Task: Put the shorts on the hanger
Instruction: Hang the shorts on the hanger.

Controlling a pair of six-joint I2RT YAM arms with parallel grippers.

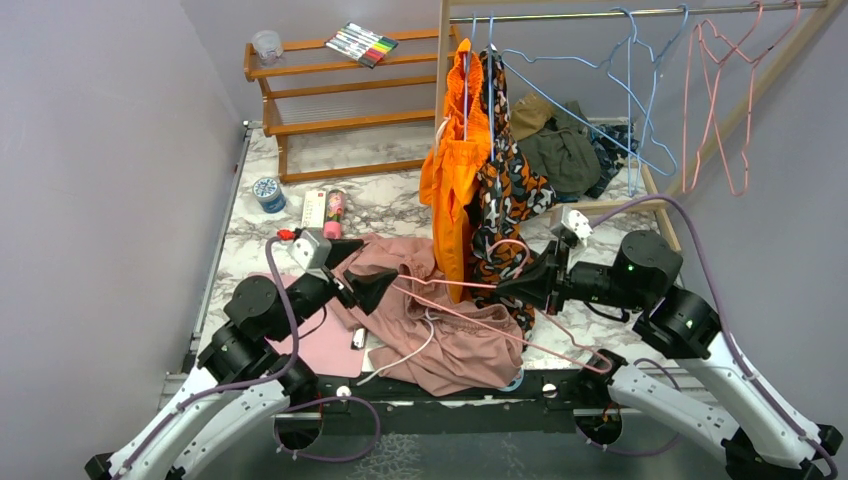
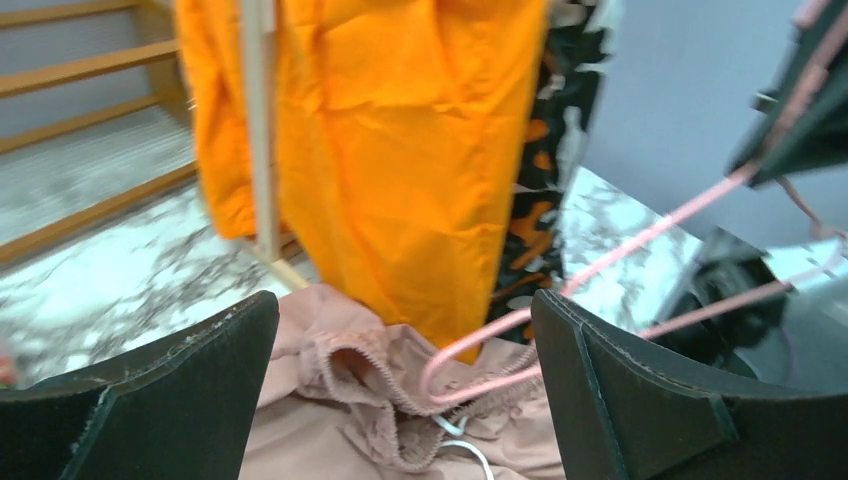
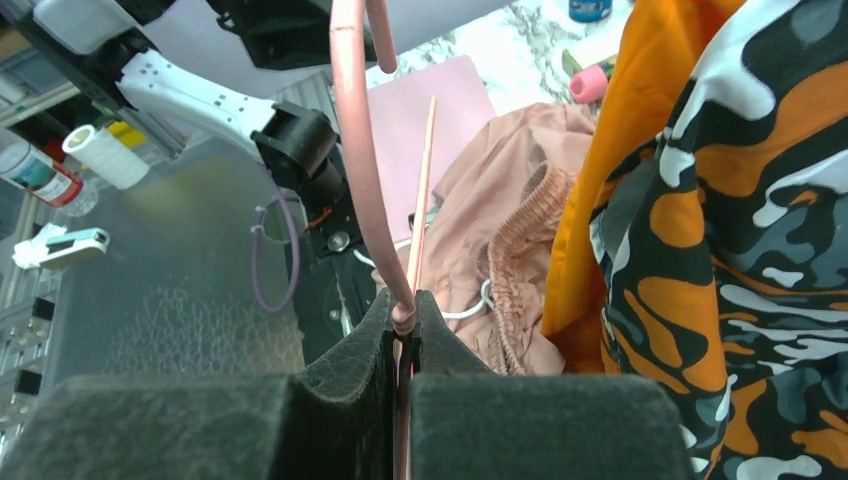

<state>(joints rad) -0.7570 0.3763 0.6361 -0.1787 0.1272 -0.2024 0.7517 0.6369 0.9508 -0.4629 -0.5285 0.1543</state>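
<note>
The right tool is clamped shut on the pink wire hanger. In the right wrist view its 2 foam fingers pinch the wire where it curves up and away from the tool.

The hanger is held up well above the dusty-pink shorts, and its far corner reaches toward the left tool. The shorts are heaped on the marble bench between the 2 arms, with the white drawstring trailing toward the near edge.

The left tool stands wide and holds nothing. In its wrist view the rounded corner of the hanger is in the air, well above the gathered waistband beyond the spread fingers.

Just behind the shorts, an orange garment and a camouflage garment hang from the rail. Light-blue hangers hang farther right.
</note>
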